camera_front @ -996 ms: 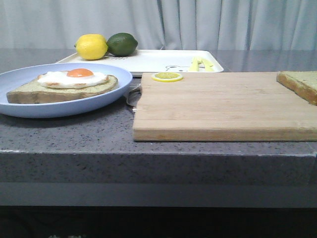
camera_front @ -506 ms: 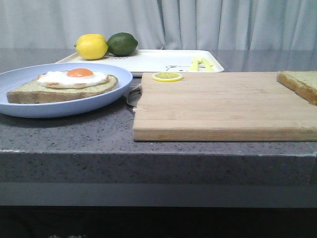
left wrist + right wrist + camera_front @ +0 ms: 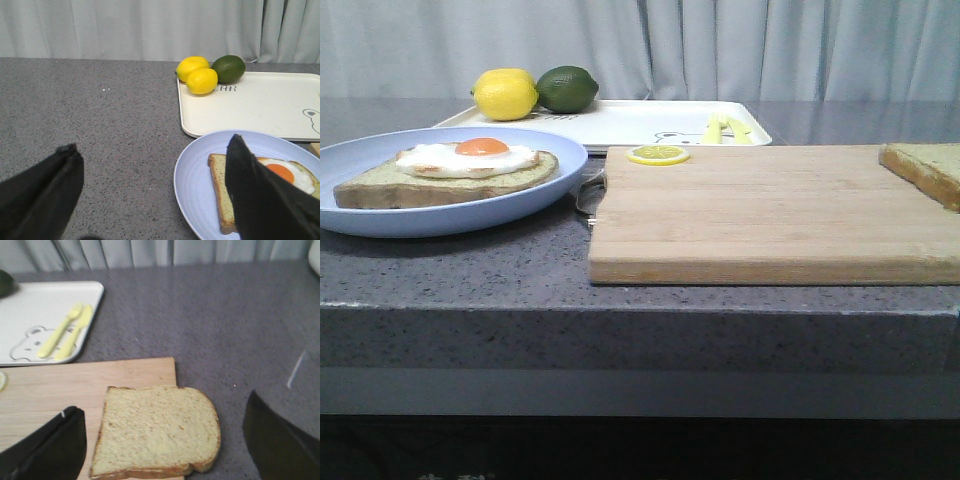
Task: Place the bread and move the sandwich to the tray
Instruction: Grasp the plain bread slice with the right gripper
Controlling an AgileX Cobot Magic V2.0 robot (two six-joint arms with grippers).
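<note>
The bread lies on the right end of the wooden cutting board; in the right wrist view it overhangs the board's edge. My right gripper is open above it, one finger on each side, not touching. A toast slice with a fried egg lies on the pale blue plate at the left. My left gripper is open and empty over the counter beside the plate; one finger overlaps the toast. The white tray is behind. Neither gripper shows in the front view.
Two lemons and a lime sit at the tray's far corner. A yellow fork and knife lie on the tray. A lemon slice is on the board's far left corner. Curtains hang behind the counter.
</note>
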